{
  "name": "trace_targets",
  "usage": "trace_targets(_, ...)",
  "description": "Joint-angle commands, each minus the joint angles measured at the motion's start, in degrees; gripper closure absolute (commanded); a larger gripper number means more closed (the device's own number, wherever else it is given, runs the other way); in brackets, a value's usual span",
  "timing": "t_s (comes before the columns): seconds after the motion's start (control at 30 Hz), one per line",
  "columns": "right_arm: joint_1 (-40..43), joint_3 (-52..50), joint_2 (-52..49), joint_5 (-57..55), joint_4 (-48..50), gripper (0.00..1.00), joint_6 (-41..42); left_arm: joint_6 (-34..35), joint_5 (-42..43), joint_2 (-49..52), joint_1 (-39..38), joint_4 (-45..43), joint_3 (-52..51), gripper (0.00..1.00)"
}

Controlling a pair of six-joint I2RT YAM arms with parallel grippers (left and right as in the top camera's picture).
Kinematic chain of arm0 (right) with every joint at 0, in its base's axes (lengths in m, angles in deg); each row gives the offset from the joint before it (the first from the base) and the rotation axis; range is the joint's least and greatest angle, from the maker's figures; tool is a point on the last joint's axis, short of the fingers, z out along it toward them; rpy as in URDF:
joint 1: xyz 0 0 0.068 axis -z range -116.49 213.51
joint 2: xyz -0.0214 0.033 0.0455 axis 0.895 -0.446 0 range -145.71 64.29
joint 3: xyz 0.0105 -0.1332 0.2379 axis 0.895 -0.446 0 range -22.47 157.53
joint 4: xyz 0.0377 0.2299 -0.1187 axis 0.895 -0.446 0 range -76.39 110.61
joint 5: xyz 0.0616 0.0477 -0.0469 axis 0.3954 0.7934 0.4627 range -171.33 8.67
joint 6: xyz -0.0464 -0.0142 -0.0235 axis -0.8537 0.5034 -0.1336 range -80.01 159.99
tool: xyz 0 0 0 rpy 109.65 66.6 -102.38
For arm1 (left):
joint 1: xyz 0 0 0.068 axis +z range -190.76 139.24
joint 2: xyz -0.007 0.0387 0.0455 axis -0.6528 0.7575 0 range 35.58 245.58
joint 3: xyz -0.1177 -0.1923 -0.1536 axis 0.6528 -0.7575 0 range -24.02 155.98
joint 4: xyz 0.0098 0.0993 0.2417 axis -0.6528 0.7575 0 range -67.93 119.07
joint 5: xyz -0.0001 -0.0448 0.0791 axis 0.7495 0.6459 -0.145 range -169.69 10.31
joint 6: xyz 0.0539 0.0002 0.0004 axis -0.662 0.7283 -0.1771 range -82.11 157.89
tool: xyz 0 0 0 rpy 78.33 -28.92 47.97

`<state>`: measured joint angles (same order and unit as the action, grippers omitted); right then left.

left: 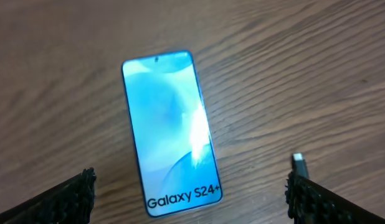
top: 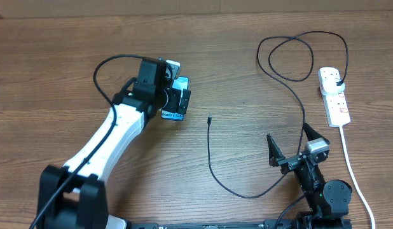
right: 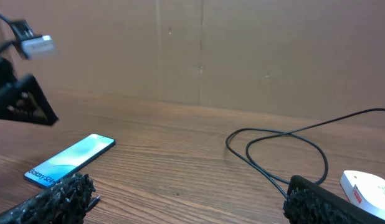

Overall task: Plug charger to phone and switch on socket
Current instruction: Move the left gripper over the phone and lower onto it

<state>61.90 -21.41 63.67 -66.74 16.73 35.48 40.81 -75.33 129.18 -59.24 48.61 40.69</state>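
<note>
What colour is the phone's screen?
The phone shows a light blue screen with white swirls and dark Galaxy S24+ text, clearest in the left wrist view.

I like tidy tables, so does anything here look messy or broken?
Nothing is broken or spilled. The only untidy thing is the charger. It lies in loose loops across the table, and its tip rests on the wood, apart from the phone. Its other end is at the socket.

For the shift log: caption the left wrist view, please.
Open left pincer above the face-up phone on the wooden table, the charger's connector tip lying unplugged beside it.
</note>
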Motion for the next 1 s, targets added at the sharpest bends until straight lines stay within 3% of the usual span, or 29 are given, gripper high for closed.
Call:
trace_targets(0.0,-0.4,-0.6,0.5,-0.5,0.3,0.0,-0.3,4.3,-4.8,5.5,-2.4,1.6,4.5,0.0)
trace_targets(0.2,-0.4,-0.6,0.5,-0.5,0.3,0.0,-0.3,9.3,-11.2,15.8,-4.9,7.1,13.9,0.0)
trace_targets(0.47,-0.4,-0.6,0.5,-0.5,0.3,0.0,-0.3,13.0,-14.1,21.4,-4.7,7.2,16.9,0.0)
trace_targets(0.97,-0.4,-0.6,0.5,-0.5,0.3,0.0,-0.3,12.7,-8.8,23.3,-2.3,7.3,16.8,0.0)
